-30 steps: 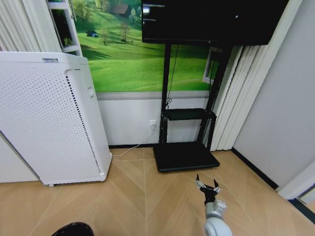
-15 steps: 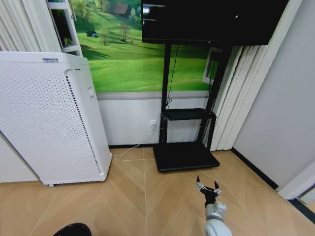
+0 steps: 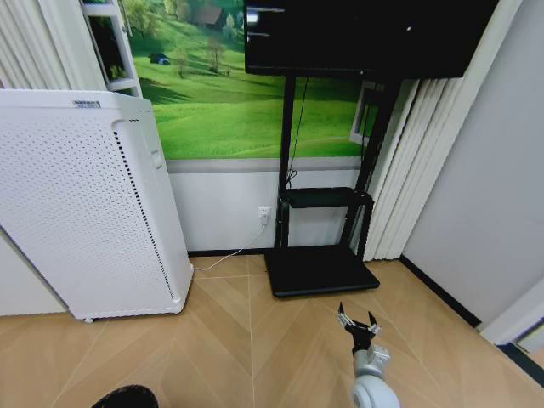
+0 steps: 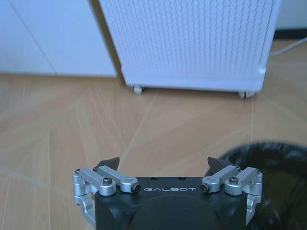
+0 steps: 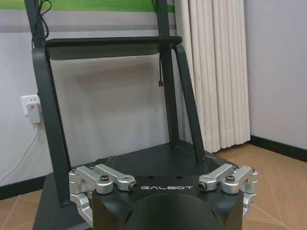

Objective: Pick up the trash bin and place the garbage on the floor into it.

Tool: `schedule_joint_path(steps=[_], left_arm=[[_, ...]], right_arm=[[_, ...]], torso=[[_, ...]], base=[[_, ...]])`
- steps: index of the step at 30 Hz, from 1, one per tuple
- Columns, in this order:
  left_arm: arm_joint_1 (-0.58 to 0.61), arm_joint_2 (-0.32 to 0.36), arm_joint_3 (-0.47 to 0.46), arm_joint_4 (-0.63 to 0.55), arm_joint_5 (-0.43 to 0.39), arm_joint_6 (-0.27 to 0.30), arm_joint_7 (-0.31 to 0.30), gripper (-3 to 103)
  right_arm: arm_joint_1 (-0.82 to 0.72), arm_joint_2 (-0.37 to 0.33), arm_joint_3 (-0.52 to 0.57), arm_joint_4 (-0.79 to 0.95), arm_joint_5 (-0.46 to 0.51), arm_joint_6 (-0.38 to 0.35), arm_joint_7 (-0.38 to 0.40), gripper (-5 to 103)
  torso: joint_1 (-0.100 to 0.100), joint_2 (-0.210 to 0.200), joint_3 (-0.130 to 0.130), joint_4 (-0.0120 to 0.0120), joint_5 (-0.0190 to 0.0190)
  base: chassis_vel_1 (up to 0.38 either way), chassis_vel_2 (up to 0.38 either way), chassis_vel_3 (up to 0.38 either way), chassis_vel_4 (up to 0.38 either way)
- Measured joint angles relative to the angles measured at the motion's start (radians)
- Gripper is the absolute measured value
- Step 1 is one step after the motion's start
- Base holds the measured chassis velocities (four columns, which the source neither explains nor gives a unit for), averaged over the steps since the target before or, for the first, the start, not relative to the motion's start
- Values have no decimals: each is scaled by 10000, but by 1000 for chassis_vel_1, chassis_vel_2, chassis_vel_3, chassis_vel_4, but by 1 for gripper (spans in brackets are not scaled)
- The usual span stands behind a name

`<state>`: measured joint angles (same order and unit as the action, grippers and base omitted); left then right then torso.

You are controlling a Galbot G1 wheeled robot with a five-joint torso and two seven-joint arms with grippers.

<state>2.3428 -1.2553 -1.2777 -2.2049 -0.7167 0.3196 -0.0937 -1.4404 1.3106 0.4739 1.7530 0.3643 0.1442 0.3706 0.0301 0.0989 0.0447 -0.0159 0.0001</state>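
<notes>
While both tools gape – left tool (image 4: 163, 168) beside trash bin (image 4: 268, 165)

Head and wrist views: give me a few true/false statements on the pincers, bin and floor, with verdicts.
1. The right pincer is open and holds nothing. True.
2. The left pincer is shut on the trash bin. False: it is open, with the bin's rim beside it.
3. The right pincer faces the black TV stand. True.
4. A red wrapper lies on the floor by the white air purifier. False: no litter is visible there.
</notes>
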Motion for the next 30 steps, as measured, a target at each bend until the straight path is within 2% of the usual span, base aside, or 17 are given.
schedule_joint_path(steps=[2,4,8,9,10,12,15,17,19,20,21,23,24,26,30], left_arm=[[-252,-25,-394,-757,27,-89,7,100],[-388,-14,-502,-993,0,-90,-19,100],[-1074,65,-677,-1736,-239,-125,-408,100],[-1563,149,-603,-2168,-368,-138,-737,100],[-1563,149,-603,-2168,-368,-138,-737,100],[-2198,319,-278,-2686,-457,9,-1175,100],[-2641,457,107,-2978,-454,110,-1257,100],[-2805,492,275,-3017,-443,109,-1130,100],[-3055,508,502,-3029,-195,-70,-678,100],[-3153,502,590,-3029,16,-335,-278,100],[-3153,502,590,-3029,16,-335,-278,100],[-3306,494,735,-3024,93,-837,390,100],[-3306,494,735,-3024,93,-837,390,100],[-3494,549,791,-3005,-28,-1078,782,100],[-3653,611,781,-2995,-13,-1165,898,100]], right_arm=[[-232,-30,33,251,-158,15,-237,100],[-304,-64,55,342,-213,41,-319,100],[-543,-180,148,624,-560,174,-415,100],[-668,-238,185,826,-579,175,-401,100],[-668,-238,185,826,-579,175,-401,100],[-888,-333,263,1158,-553,166,-312,100],[-1093,-442,380,1486,-453,162,-214,100],[-1232,-499,455,1620,-386,211,-179,100],[-1534,-582,719,1820,-366,340,-286,100],[-1705,-604,859,1905,-374,442,-369,100],[-1705,-604,859,1905,-374,442,-369,100],[-1968,-615,1077,2114,-370,550,-547,100],[-1968,-615,1077,2114,-370,550,-547,100],[-2121,-615,1158,2364,-366,599,-715,100],[-2192,-656,1237,2572,-410,741,-950,100]], torso=[[0,0,0,-2,-1],[0,0,0,-3,0],[0,0,0,-1,-1],[0,0,0,-3,1],[0,0,0,-3,1],[0,0,0,-4,-2],[0,0,0,-2,4],[0,0,1,-1,2],[0,0,1,0,-3],[0,0,0,-3,-5],[0,0,0,-3,-5],[0,0,0,-4,-3],[0,0,0,-4,-3],[0,0,0,-3,0],[0,0,0,-3,3]], base=[[0,0,0,0],[0,0,0,0],[0,0,0,0],[0,0,0,0],[0,0,0,0],[0,0,0,0],[31,42,-30,-38],[85,73,-89,-100],[109,136,-102,-118],[103,145,-94,-101],[103,145,-94,-101],[77,40,-83,-69],[77,16,-73,-69],[0,0,0,0],[0,0,0,0]])
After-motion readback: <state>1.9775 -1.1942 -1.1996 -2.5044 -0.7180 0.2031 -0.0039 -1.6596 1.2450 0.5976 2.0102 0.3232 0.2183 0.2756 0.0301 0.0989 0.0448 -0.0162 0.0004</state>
